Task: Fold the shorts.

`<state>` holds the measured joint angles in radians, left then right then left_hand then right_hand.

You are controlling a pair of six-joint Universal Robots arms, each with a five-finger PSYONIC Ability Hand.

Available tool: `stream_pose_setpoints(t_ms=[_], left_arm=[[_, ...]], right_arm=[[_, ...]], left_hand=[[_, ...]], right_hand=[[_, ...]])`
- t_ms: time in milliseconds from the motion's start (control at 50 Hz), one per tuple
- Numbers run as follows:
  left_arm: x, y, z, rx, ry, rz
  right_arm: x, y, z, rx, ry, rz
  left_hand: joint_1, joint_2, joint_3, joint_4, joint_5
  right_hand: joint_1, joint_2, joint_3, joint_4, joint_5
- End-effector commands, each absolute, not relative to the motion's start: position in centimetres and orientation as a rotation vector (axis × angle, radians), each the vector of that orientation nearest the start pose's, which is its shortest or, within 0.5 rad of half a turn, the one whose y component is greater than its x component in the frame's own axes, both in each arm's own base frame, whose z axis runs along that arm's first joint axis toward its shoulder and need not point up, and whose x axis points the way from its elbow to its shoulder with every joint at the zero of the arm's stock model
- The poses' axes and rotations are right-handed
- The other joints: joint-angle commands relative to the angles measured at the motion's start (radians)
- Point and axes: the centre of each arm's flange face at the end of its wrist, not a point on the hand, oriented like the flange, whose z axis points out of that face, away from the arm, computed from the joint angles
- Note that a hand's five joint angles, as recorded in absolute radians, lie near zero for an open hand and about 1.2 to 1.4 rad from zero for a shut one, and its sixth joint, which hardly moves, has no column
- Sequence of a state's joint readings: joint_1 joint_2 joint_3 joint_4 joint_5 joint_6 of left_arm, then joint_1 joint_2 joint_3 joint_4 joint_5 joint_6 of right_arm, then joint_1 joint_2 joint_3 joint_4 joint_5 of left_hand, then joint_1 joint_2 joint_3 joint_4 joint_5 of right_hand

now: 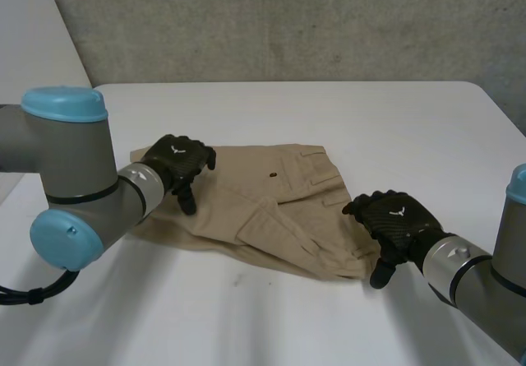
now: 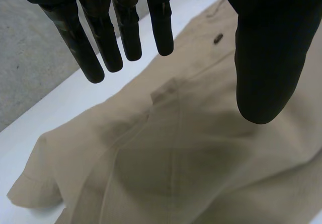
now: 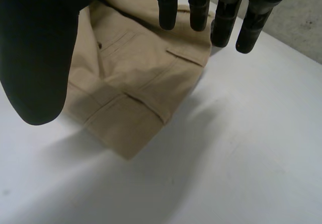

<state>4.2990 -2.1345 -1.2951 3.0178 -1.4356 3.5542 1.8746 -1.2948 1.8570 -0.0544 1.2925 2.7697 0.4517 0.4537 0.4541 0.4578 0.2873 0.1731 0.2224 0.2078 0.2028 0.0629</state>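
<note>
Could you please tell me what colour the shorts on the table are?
The shorts are a plain khaki tan, best seen in the head view.

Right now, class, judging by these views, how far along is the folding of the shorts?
Done: the shorts lie on the table, rumpled and not yet folded. In hand: nothing is gripped; the left hand is open over one end, the right hand open at the other. To do: spreading the shorts out, then all of the folding.
</note>
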Motion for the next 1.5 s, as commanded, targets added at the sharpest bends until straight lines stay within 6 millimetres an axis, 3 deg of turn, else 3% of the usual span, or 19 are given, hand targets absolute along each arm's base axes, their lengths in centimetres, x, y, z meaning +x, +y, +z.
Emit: stream_pose_setpoints(t_ms=[20, 240, 360, 420, 500, 560, 600, 640, 660, 720, 740, 820, 880, 960, 1060, 1180, 1280, 1400, 1500], left_arm=[[-27.6, -29.8, 17.5, 1.264, 2.407, -1.676], [-27.3, -29.7, 16.6, 1.271, 2.448, -1.606], [-27.3, -29.7, 16.3, 1.272, 2.457, -1.591], [-27.3, -29.7, 16.0, 1.273, 2.462, -1.580], [-27.2, -29.8, 16.6, 1.248, 2.440, -1.594], [-27.3, -29.5, 18.6, 1.214, 2.385, -1.653], [-27.1, -28.8, 22.7, 1.159, 2.294, -1.789], [-27.0, -28.1, 25.1, 1.134, 2.240, -1.877], [-26.8, -27.3, 27.9, 1.102, 2.167, -1.975], [-26.2, -26.0, 32.1, 1.034, 2.050, -2.128], [-25.6, -24.6, 35.2, 0.972, 1.957, -2.250], [-24.2, -21.7, 40.4, 0.839, 1.811, -2.471], [-23.1, -19.8, 43.1, 0.753, 1.727, -2.586], [-21.5, -16.3, 47.1, 0.643, 1.575, -2.750], [-20.1, -13.3, 50.2, 0.552, 1.433, -2.884], [-20.6, -14.4, 49.2, 0.571, 1.496, -2.853], [-22.9, -20.1, 43.5, 0.670, 1.788, -2.652], [-25.0, -25.1, 35.9, 0.777, 2.079, -2.389], [-26.7, -28.9, 30.0, 0.838, 2.230, -2.216]], right_arm=[[23.5, -22.6, 14.6, -1.036, 2.306, -1.501], [23.6, -23.2, 13.1, -1.074, 2.322, -1.484], [23.7, -23.4, 13.1, -1.133, 2.305, -1.514], [23.7, -23.5, 13.1, -1.140, 2.302, -1.523], [23.5, -23.8, 13.5, -1.131, 2.303, -1.542], [23.5, -24.3, 14.3, -1.121, 2.297, -1.578], [23.7, -24.7, 16.5, -1.107, 2.249, -1.664], [23.8, -24.6, 19.0, -1.105, 2.195, -1.750], [23.8, -24.4, 22.1, -1.093, 2.127, -1.858], [23.8, -24.2, 25.9, -1.067, 2.039, -1.981], [23.7, -24.0, 28.1, -1.052, 1.984, -2.053], [23.2, -22.8, 34.3, -0.985, 1.820, -2.244], [22.5, -21.2, 38.9, -0.922, 1.708, -2.359], [22.0, -19.7, 42.9, -0.884, 1.618, -2.435], [21.6, -18.4, 46.2, -0.864, 1.544, -2.503], [21.8, -18.9, 46.4, -0.870, 1.559, -2.486], [23.5, -23.5, 40.5, -0.947, 1.788, -2.262], [25.0, -25.9, 34.9, -1.036, 1.943, -2.070], [26.9, -28.4, 28.5, -1.165, 2.056, -1.885]], left_hand=[[0.131, 0.129, 0.129, 0.125, 0.121], [0.369, 0.367, 0.367, 0.363, 0.359], [0.642, 0.640, 0.639, 0.636, 0.632], [0.944, 0.942, 0.941, 0.938, 0.934], [0.945, 0.943, 0.942, 0.938, 0.934], [0.945, 0.943, 0.942, 0.938, 0.934], [0.945, 0.943, 0.942, 0.938, 0.934], [0.945, 0.943, 0.942, 0.938, 0.934], [0.945, 0.943, 0.942, 0.938, 0.934], [0.945, 0.943, 0.942, 0.938, 0.934], [0.945, 0.943, 0.942, 0.938, 0.934], [0.945, 0.943, 0.942, 0.938, 0.934], [0.945, 0.943, 0.942, 0.938, 0.934], [0.945, 0.943, 0.942, 0.938, 0.934], [0.945, 0.943, 0.942, 0.938, 0.934], [0.945, 0.943, 0.942, 0.938, 0.934], [0.945, 0.943, 0.942, 0.938, 0.934], [0.945, 0.943, 0.942, 0.938, 0.934], [0.945, 0.943, 0.942, 0.938, 0.934]], right_hand=[[0.237, 0.188, 0.202, 0.207, 0.173], [0.516, 0.467, 0.482, 0.487, 0.452], [1.208, 1.159, 1.173, 1.178, 1.144], [1.223, 1.174, 1.188, 1.193, 1.159], [1.223, 1.174, 1.188, 1.193, 1.159], [1.223, 1.174, 1.188, 1.193, 1.159], [1.223, 1.174, 1.188, 1.193, 1.159], [1.223, 1.174, 1.188, 1.193, 1.159], [1.223, 1.174, 1.188, 1.193, 1.159], [1.223, 1.174, 1.188, 1.193, 1.159], [1.223, 1.174, 1.188, 1.193, 1.159], [1.223, 1.174, 1.188, 1.193, 1.159], [1.223, 1.174, 1.188, 1.193, 1.159], [1.223, 1.174, 1.188, 1.193, 1.159], [1.223, 1.174, 1.188, 1.193, 1.159], [1.223, 1.174, 1.188, 1.193, 1.159], [1.223, 1.174, 1.188, 1.193, 1.159], [1.223, 1.174, 1.188, 1.193, 1.159], [1.223, 1.174, 1.188, 1.193, 1.159]])
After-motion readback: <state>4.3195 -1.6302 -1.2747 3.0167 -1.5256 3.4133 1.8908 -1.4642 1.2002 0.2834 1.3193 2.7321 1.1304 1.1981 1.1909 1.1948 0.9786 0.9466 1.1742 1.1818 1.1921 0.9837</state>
